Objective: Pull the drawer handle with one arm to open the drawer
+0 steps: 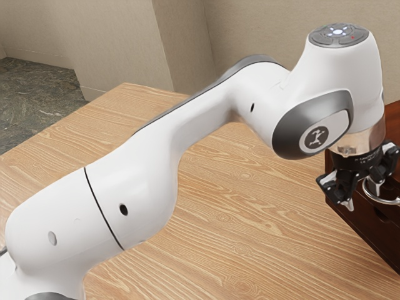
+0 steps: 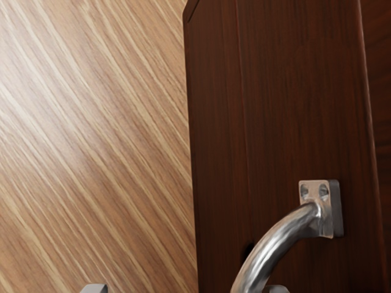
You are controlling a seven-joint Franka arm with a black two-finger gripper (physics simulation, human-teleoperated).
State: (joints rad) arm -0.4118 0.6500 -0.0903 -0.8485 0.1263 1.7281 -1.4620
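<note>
A dark brown wooden drawer unit [image 1: 380,226] stands on the table at the exterior view's right edge. Its drawer front [image 2: 275,116] carries a curved silver handle [image 2: 276,244] fixed by a square metal plate [image 2: 320,204]. In the exterior view the handle [image 1: 382,199] shows as a metal loop just under my hand. My black gripper [image 1: 357,190] hangs right over it and is open. In the wrist view the handle passes close by one grey fingertip [image 2: 276,289], while the other fingertip [image 2: 94,287] is far off over the table. The fingers do not clamp the handle.
The light wooden table [image 1: 250,212] stretches wide toward the exterior view's left and front. My white arm [image 1: 187,144] crosses above it from the lower left. Beige walls and a dark stone floor [image 1: 31,94] lie behind.
</note>
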